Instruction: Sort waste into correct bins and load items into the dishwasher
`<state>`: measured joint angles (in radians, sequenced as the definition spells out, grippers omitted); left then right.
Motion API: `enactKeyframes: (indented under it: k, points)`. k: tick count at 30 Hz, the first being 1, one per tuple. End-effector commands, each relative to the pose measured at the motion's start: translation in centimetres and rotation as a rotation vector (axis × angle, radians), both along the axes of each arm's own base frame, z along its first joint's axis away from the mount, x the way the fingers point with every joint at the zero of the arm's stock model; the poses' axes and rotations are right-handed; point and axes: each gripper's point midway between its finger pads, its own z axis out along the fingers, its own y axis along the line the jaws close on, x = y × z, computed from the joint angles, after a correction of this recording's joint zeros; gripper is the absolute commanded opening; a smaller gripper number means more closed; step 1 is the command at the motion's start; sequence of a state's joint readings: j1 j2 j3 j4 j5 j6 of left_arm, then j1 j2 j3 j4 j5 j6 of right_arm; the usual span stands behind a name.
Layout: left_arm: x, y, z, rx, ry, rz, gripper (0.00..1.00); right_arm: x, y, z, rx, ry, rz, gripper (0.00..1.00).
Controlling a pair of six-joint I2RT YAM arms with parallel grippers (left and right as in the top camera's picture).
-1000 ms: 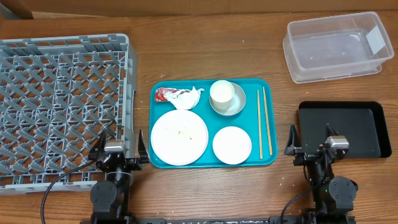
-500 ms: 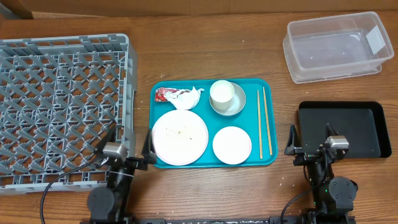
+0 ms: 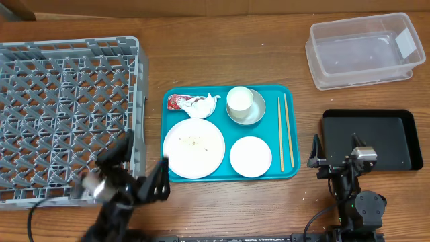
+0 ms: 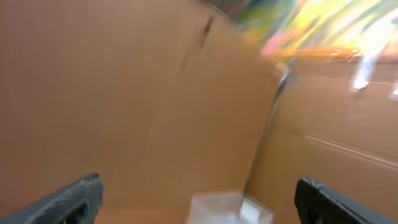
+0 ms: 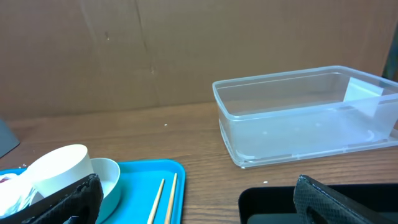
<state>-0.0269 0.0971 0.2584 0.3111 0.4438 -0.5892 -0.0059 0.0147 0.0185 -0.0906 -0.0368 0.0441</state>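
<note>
The teal tray (image 3: 225,173) carries a red foil wrapper (image 3: 176,101), a white tissue (image 3: 203,105), a large plate (image 3: 193,148) with crumbs (image 3: 195,141), a small plate (image 3: 250,156), a cup (image 3: 238,101) in a grey bowl (image 3: 255,113), and two chopsticks (image 3: 286,131). The grey dish rack (image 3: 67,114) lies at the left. My left gripper (image 3: 139,165) is blurred and open at the rack's front right corner; its wrist view shows cardboard walls, the blurred tub (image 4: 227,208) and something brightly coloured at the top right. My right gripper (image 3: 334,156) stands open and empty by the black tray (image 3: 369,138).
The clear tub (image 3: 363,50) stands at the back right, behind the black tray. In the right wrist view the open gripper (image 5: 198,186) frames the chopsticks (image 5: 163,199), with the cup (image 5: 59,165) at left and the tub (image 5: 305,112) beyond. A cardboard wall closes off the far side.
My left arm has lifted and swung from beside the rack's corner, tilting toward the teal tray, and is blurred with motion. The right arm has not moved. Both grippers stay open.
</note>
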Motion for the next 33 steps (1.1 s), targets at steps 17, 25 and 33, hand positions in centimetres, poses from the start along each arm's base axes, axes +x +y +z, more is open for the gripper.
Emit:
enactKeyframes:
  k: [17, 25, 33]
  points:
    - [13.0, -2.9, -8.6, 0.756, 1.245, -0.143, 1.00, 0.0, 0.0, -0.1, -0.008, -0.009, -0.004, 1.00]
    - [14.0, -6.4, -10.0, 0.772, 1.239, -0.222, 1.00, 0.0, 0.0, -0.1, -0.008, -0.009, -0.004, 1.00]
    - [16.7, 3.7, -7.3, 0.362, 1.395, 0.318, 1.00, 0.0, 0.0, -0.1, -0.008, -0.009, -0.004, 1.00]
